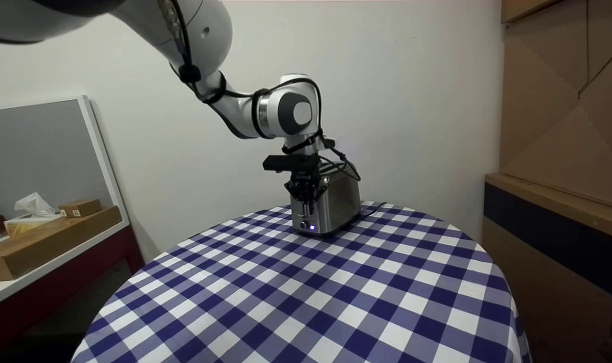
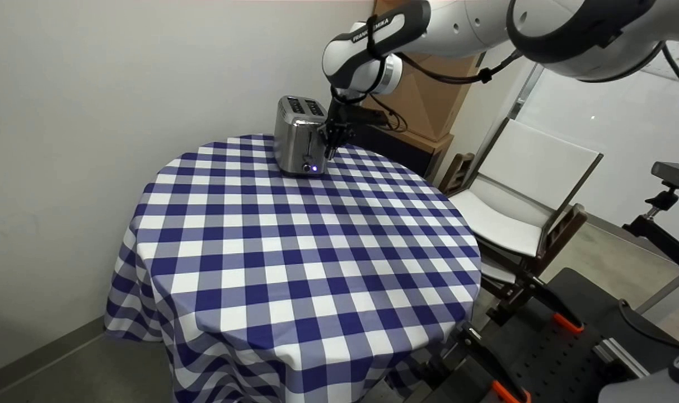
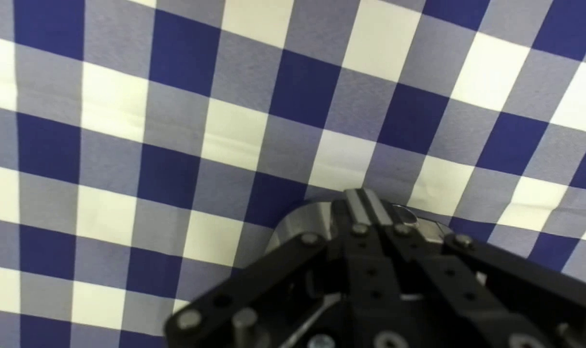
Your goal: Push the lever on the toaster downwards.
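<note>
My hand (image 3: 366, 208) is closed and points down just beside the toaster (image 2: 290, 140), at the end with the glowing light (image 2: 314, 168). The toaster stands upright on the table (image 2: 317, 252) near the wall (image 2: 149, 67); its lever is too small for me to make out.

In the wrist view, your gripper (image 3: 362, 195) hid much of the toaster (image 3: 305, 220). The lever (image 2: 308, 158) was too small for you to read clearly in an exterior view. Both exterior views cropped your arm (image 1: 210, 45).
</note>
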Controlling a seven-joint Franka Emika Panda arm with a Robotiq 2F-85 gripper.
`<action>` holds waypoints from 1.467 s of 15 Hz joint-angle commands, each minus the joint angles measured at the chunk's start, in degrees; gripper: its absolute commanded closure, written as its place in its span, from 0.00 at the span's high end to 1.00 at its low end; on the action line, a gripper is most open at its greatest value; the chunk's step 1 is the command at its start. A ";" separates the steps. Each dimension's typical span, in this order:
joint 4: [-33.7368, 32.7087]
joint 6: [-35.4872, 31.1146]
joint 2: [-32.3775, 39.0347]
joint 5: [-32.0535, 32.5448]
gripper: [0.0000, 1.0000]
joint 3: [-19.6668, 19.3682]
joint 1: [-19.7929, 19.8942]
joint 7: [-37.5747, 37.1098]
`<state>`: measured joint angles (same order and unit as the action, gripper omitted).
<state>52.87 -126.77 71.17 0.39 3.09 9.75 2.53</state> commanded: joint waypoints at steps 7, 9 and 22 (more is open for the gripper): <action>27.21 9.26 -26.30 -2.24 0.00 0.99 1.19 5.09; 32.47 7.92 -30.40 -1.72 0.00 0.22 0.31 4.51; 68.72 -5.70 -59.41 -1.32 0.26 -3.20 -3.55 3.66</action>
<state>110.40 -131.89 21.30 0.13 0.59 6.78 5.71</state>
